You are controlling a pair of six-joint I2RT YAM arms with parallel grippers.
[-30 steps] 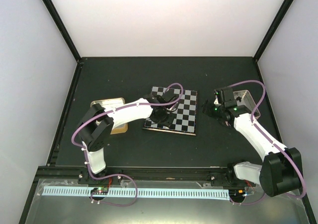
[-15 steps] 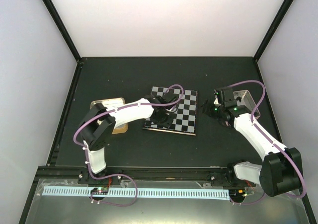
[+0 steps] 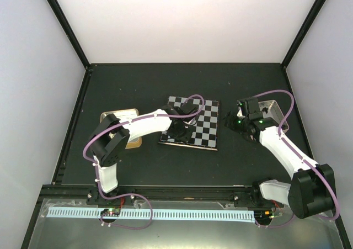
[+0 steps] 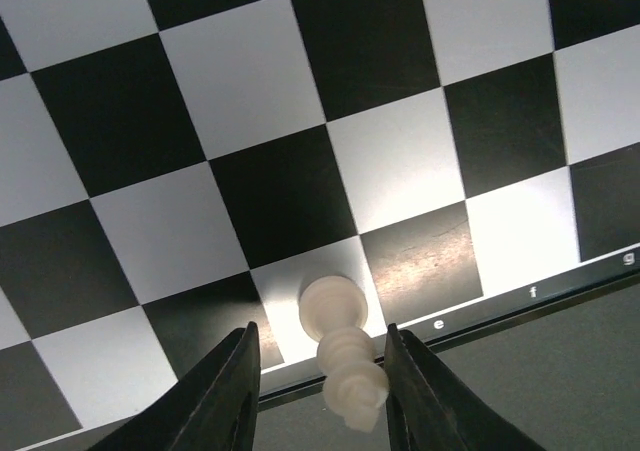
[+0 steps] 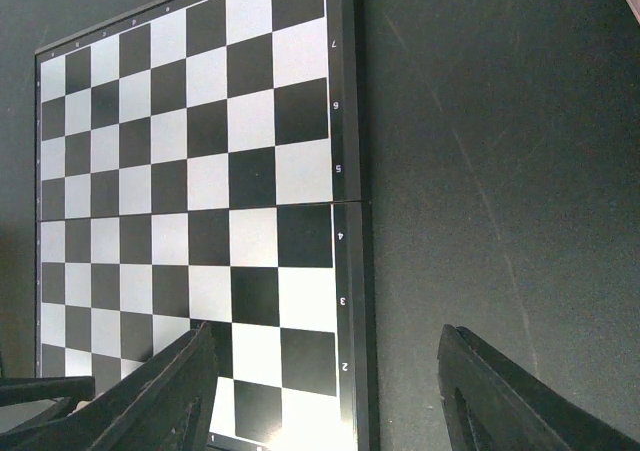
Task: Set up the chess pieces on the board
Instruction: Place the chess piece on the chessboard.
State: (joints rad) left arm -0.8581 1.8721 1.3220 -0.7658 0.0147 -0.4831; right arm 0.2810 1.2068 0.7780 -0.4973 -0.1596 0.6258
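Cream chess piece (image 4: 342, 359) stands inside the left claw (image 4: 320, 333), grip unclear; right claw (image 5: 325, 336) stays released, unmoved.

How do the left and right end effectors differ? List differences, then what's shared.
Left end effector: jaws narrow; right end effector: jaws wide. Left straddles a cream-white piece on the board; right holds nothing. Both have dark fingers facing the board.

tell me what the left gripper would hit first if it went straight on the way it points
Most likely the cream-white piece standing between its fingers: the left gripper points down at it. Right beneath is a pale edge square of the board. How far off either is, the wrist view does not show.
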